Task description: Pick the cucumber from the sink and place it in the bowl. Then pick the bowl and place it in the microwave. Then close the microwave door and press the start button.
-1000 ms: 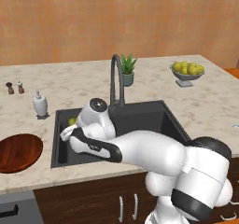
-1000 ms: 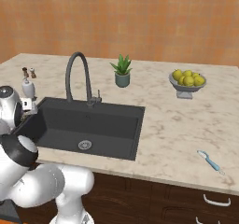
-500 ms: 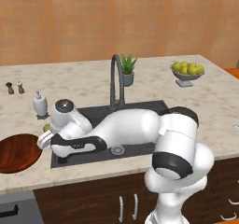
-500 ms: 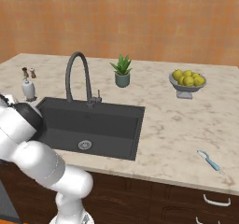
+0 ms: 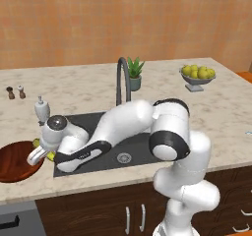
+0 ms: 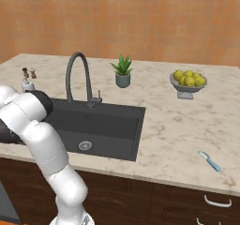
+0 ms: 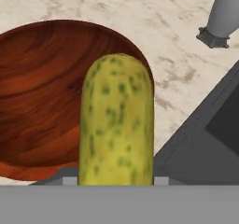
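My gripper [image 5: 43, 151] is shut on the cucumber [image 7: 116, 120], a speckled yellow-green piece that stands between the fingers in the hand view. In the left base view bits of the cucumber [image 5: 36, 142] show on either side of the hand. It hangs over the near rim of the reddish-brown wooden bowl [image 5: 14, 161], which sits on the counter left of the sink [image 5: 129, 154]. The bowl [image 7: 42, 97] looks empty in the hand view, and the sink's corner [image 7: 205, 143] lies to the right. The microwave is out of view.
A soap dispenser [image 5: 42, 109] stands just behind the hand, and salt and pepper shakers [image 5: 15, 92] stand farther back. The arched faucet [image 5: 123, 80], a potted plant [image 5: 134, 73] and a grey fruit bowl [image 5: 198, 76] stand behind the sink. A peeler [image 6: 211, 161] lies at the right.
The arm has swung left out of the sink, carrying the cucumber to the bowl's rim. The grip has not changed.
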You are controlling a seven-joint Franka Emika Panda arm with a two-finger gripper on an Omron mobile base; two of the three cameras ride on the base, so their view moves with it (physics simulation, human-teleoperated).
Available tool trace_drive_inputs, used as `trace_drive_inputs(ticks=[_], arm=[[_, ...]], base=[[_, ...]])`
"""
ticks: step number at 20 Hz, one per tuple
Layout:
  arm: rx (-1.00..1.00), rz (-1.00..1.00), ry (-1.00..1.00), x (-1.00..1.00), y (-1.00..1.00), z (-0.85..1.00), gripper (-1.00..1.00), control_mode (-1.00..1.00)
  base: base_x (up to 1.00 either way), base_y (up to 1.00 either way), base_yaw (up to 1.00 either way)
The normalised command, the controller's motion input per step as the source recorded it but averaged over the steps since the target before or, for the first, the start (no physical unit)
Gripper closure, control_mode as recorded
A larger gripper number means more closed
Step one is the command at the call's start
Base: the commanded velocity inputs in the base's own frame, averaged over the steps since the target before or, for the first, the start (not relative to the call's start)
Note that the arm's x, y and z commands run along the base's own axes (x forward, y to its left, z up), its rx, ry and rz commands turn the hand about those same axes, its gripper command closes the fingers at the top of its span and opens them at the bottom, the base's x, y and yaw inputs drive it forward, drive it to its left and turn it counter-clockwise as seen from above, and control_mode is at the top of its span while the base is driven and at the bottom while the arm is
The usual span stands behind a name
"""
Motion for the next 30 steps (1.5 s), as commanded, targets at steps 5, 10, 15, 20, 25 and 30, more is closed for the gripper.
trace_drive_inputs(ticks=[5, 10, 15, 20, 25, 30], arm=[[-0.09, 0.0, 0.0, -0.05, 0.42, 0.06, 1.0, -1.0], [-0.04, 0.0, 0.08, 0.07, 0.35, 0.27, 1.0, -1.0], [-0.06, 0.0, 0.06, 0.19, 0.52, -0.19, 1.0, -1.0], [-0.04, 0.0, 0.21, 0.43, 0.46, 0.05, 1.0, -1.0], [-0.15, 0.0, 0.1, 0.13, 0.56, -0.15, 1.0, -1.0], [-0.12, 0.0, -0.05, 0.0, 0.44, -0.15, -1.0, -1.0]], base=[[0.0, 0.0, 0.0], [0.0, 0.0, 0.0], [0.0, 0.0, 0.0], [0.0, 0.0, 0.0], [0.0, 0.0, 0.0], [0.0, 0.0, 0.0]])
